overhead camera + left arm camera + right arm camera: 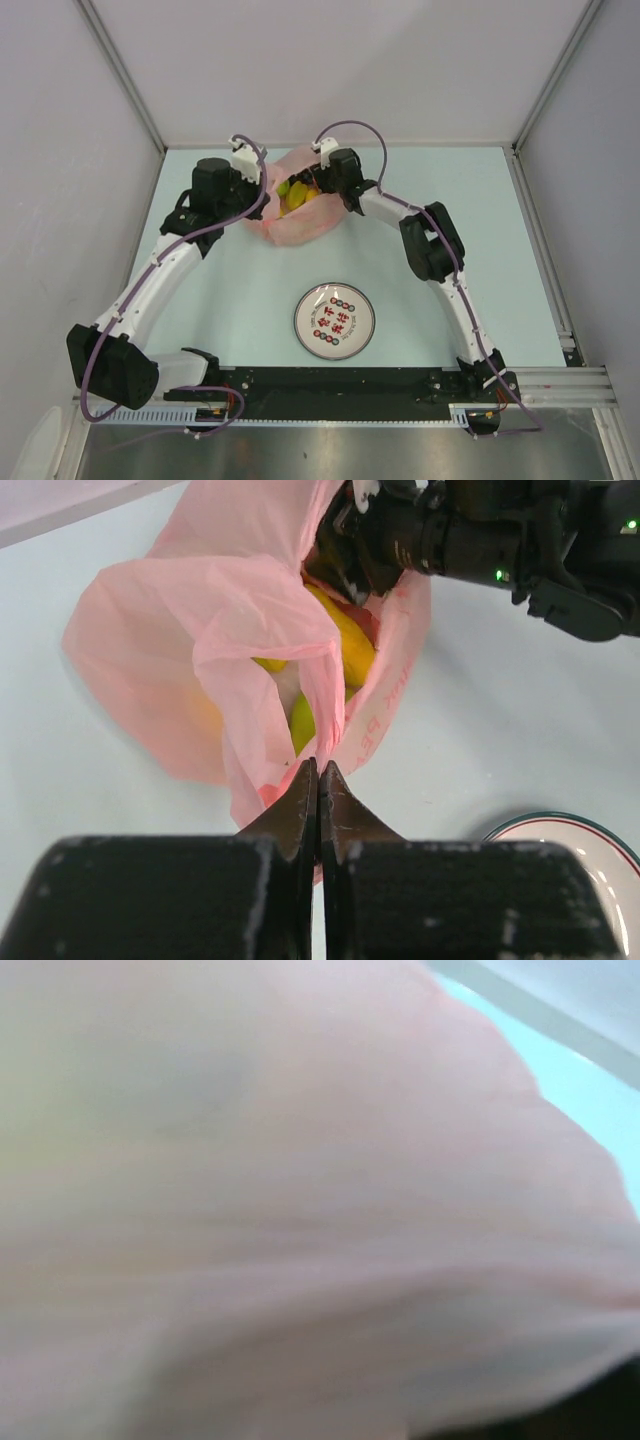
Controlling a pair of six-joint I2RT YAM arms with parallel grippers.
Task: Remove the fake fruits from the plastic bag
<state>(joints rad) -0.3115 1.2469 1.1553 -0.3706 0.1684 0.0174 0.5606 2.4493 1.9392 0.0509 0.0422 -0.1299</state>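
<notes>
Bag (pixel 290 226): pink and crumpled, it lay on the table (pixel 450 200) at the far middle, between the two wrists, with its mouth gaping upward.
Fruits (pixel 297 196): the ones that showed sat inside the bag. From the left wrist, a long yellow one (pixel 350 640) lay across the mouth, with a yellow-green one (pixel 303 725) below it. An orange glow came through the film on the left side.
Left gripper (pixel 318 770): it was clenched tight, jaws pressed flat together. The tips pinched the bag's left rim, and pink film spread away on both sides of them.
Right gripper (pixel 340 560): it reached down into the bag's mouth from the right side, just above the yellow fruit. Its fingers were buried behind the film, so I could not tell whether it gripped anything or stood released.
Right wrist view: it was filled with blurred pink film, with a sliver of table at the upper right.
Plate (pixel 334 293): white with red lettering, it sat on the near middle of the table, well apart from the bag.
</notes>
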